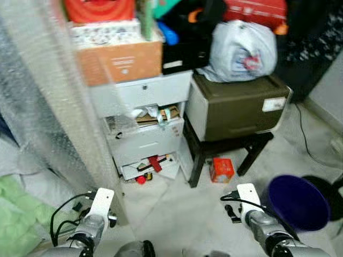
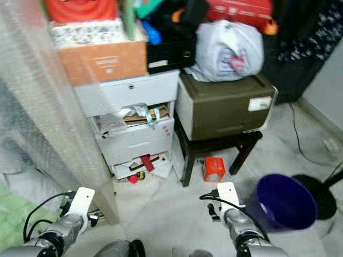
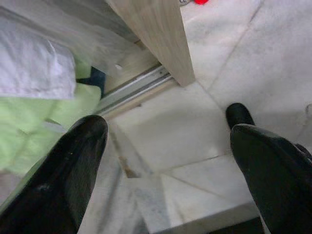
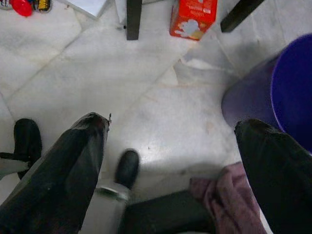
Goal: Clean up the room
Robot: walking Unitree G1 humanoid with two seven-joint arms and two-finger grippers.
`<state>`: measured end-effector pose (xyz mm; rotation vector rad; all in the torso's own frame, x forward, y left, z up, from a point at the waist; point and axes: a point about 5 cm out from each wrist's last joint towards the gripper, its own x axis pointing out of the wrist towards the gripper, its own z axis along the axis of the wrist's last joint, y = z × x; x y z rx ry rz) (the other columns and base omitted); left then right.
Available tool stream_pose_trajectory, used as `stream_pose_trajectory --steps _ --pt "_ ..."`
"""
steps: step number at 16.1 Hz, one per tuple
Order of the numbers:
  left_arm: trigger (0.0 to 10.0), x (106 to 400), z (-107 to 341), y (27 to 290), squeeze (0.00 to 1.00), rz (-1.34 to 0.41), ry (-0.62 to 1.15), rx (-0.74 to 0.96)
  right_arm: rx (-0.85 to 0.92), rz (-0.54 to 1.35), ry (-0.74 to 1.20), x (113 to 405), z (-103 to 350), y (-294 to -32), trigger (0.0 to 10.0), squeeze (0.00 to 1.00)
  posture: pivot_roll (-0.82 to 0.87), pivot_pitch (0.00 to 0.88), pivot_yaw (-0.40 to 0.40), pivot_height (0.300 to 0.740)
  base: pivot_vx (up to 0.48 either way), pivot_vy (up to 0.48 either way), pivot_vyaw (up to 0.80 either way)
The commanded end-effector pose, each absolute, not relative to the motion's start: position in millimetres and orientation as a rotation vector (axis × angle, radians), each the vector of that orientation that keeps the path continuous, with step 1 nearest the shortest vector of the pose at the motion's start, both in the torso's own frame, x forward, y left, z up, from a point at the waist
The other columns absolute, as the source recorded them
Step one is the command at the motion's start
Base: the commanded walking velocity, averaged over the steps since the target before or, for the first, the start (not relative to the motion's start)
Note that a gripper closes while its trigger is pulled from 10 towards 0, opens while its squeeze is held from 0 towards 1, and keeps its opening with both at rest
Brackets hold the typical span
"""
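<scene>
The right gripper is held wide open over the marble floor, empty; the left gripper likewise. A red carton is seen under the stool, beside a purple bin. Drawers stand open, stuffed with clutter.

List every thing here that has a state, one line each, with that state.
Top drawer: shut.
Middle drawer: open, paper and card sticking out.
Bottom drawer: open, contents spilling onto the floor.
Red carton: upright on the floor under the dark stool.
Purple bin: upright, open-topped.
White plastic bag: full, resting on the brown box.
Left gripper: open, empty.
Right gripper: open, empty.
</scene>
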<state>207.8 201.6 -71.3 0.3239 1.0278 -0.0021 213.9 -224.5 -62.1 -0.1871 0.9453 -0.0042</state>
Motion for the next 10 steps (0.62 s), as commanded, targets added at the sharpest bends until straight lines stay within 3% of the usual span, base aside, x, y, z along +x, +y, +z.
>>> stream_pose_trajectory --steps 1,10 --pt "10.0 206.7 -71.7 202.7 0.0 -0.016 1.028 0.353 -0.192 -0.003 0.919 219.6 -59.0 -222.4 10.0 0.0 -0.03 0.0 0.02 0.74 0.0 0.0 0.0" --pt "10.0 203.8 -72.3 207.7 0.0 0.028 1.026 0.356 -0.192 -0.023 0.901 216.8 -60.7 -221.1 10.0 0.0 -0.01 0.0 0.013 0.74 0.0 0.033 0.0"
